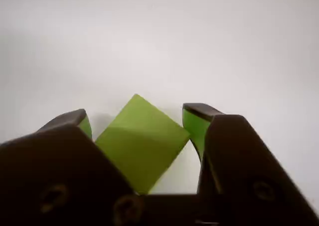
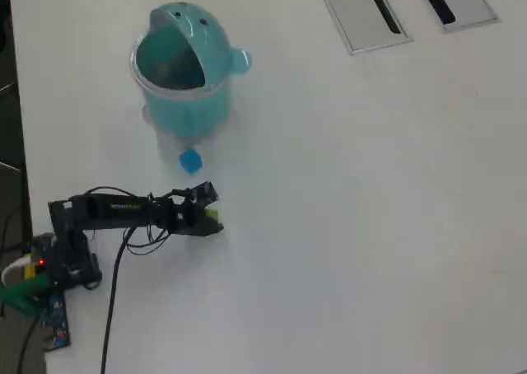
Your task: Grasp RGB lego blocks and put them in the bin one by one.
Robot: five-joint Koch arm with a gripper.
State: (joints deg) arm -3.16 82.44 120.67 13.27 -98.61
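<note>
Between the spread fingers (image 1: 142,121), in the wrist view: yellow-green block (image 1: 142,141), tilted corner-up on white worktop (image 1: 159,37), corners reaching the fingers both sides; not gripped. From overhead: blue block (image 2: 190,161) lying just beside teal bin (image 2: 188,110), lid flipped open. Red block unseen.

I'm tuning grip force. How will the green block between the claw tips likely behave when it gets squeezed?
The green block looks like rigid plastic, so it probably won't deform. It sits corner-on between the open claw, so closing may twist it until flat faces meet the tips. Its smooth faces could slip; being small, it is likely light.
</note>
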